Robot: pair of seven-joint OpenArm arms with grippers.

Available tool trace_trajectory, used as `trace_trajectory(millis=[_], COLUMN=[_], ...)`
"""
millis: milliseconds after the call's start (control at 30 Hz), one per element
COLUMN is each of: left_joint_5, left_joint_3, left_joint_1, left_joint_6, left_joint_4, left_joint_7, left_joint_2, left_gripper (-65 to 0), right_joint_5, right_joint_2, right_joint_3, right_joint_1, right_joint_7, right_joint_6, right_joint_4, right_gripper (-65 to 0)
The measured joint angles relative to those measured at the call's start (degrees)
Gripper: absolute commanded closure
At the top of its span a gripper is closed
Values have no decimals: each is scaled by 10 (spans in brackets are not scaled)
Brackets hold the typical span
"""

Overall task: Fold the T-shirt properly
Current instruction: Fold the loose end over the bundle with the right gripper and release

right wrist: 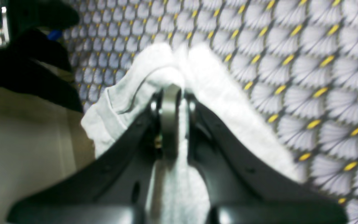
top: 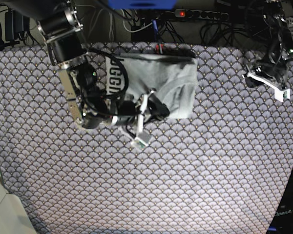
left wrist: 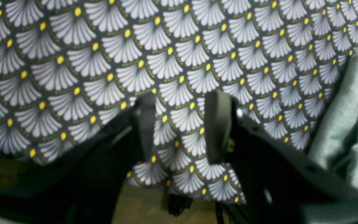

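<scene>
The light grey T-shirt (top: 158,80) lies partly folded at the back middle of the table, with black lettering (top: 112,80) showing on its left part. My right gripper (top: 160,109) is at the shirt's front edge. In the right wrist view the right gripper (right wrist: 172,93) is shut on a bunched fold of the shirt (right wrist: 219,93). My left gripper (top: 261,69) hovers at the far right of the table, apart from the shirt. In the left wrist view the left gripper (left wrist: 182,124) is open and empty above the cloth.
The scallop-patterned tablecloth (top: 185,170) covers the whole table. Cables and a power strip (top: 185,13) lie behind the back edge. A pale grey-green fabric (left wrist: 353,118) shows at the right of the left wrist view; I cannot tell what it is. The table edge and floor (left wrist: 141,208) show below.
</scene>
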Motion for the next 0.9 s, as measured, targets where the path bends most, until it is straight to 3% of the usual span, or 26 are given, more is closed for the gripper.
trace_trajectory(millis=[333, 633, 900], left_joint_5=[0, 0, 0], left_joint_3=[0, 0, 0], left_joint_1=[0, -1, -1], left_joint_6=[0, 0, 0], left_joint_4=[0, 0, 0], left_joint_7=[0, 0, 2], left_joint_2=[0, 0, -2], left_gripper=[-251, -251, -251], right_joint_5=[3, 4, 1], right_joint_2=[-11, -11, -11], right_joint_3=[1, 1, 1], right_joint_1=[23, 16, 21], right_joint_7=[3, 2, 0], right_joint_6=[0, 0, 0], right_joint_4=[-73, -72, -56], right_gripper=[0, -7, -221])
